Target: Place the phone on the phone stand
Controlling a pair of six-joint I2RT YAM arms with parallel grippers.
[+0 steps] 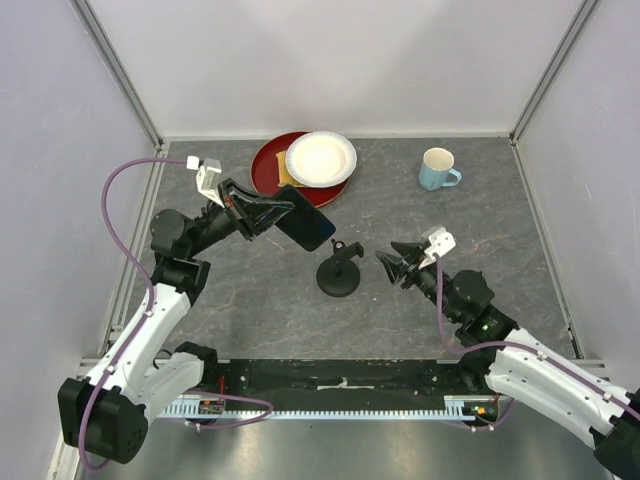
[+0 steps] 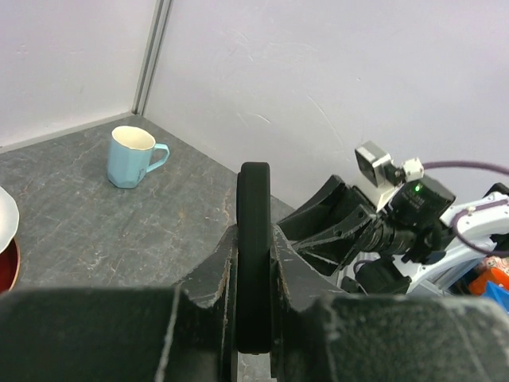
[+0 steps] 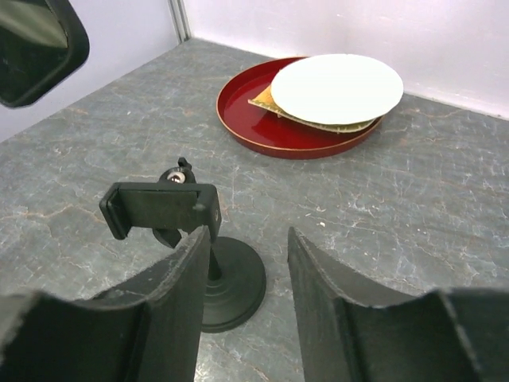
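My left gripper (image 1: 272,212) is shut on the black phone (image 1: 306,223) and holds it in the air, up and to the left of the phone stand (image 1: 339,272). In the left wrist view the phone (image 2: 254,239) stands edge-on between the fingers. The stand rests on the table with its round base, post and clamp head. My right gripper (image 1: 392,264) is open and empty just right of the stand. In the right wrist view the stand (image 3: 183,239) lies ahead of the left finger and the phone's corner (image 3: 36,44) shows at top left.
A red tray (image 1: 270,165) with a white plate (image 1: 320,158) and a tan piece under it sits at the back centre. A light blue mug (image 1: 437,168) stands at the back right. White walls enclose the table.
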